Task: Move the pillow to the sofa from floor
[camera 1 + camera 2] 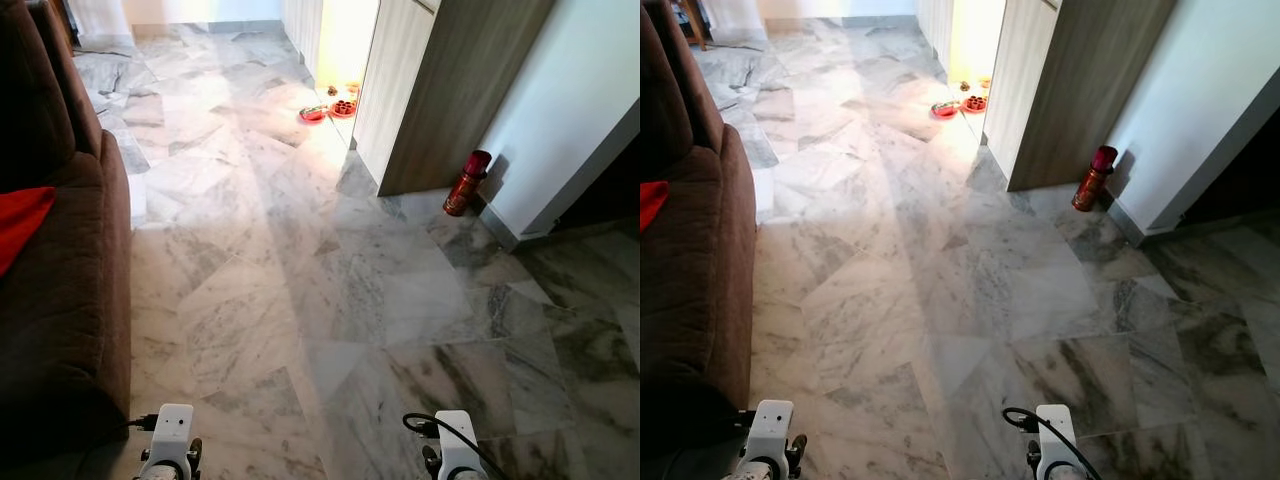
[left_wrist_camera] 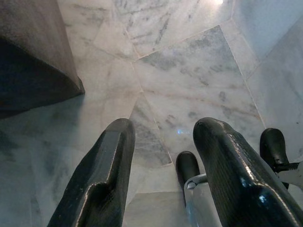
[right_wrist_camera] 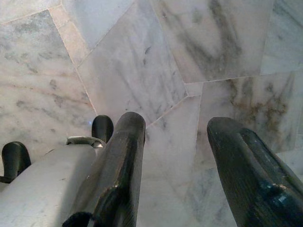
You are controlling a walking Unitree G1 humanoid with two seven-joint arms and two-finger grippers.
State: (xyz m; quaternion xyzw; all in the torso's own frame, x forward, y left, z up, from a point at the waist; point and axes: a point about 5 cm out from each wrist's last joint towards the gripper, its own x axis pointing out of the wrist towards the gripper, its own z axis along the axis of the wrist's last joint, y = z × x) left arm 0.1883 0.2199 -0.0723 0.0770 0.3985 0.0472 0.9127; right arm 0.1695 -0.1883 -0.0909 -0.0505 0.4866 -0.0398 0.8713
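Note:
A red pillow (image 1: 20,225) lies on the seat of the dark brown sofa (image 1: 60,300) at my left; its edge (image 1: 650,203) also peeks in at the frame border. Both arms hang low at my sides, their white wrists (image 1: 168,440) (image 1: 455,445) at the bottom of the eye views. In the left wrist view my left gripper (image 2: 163,130) is open over bare marble floor, beside the sofa's base (image 2: 33,71). In the right wrist view my right gripper (image 3: 182,125) is open over the floor, holding nothing.
Grey-veined marble floor (image 1: 320,280) stretches ahead. A wooden cabinet (image 1: 450,90) stands at the right with a red bottle-shaped canister (image 1: 466,183) on the floor beside it. Red dishes with small items sit in a sunlit patch farther back. A white wall (image 1: 570,110) runs along the right.

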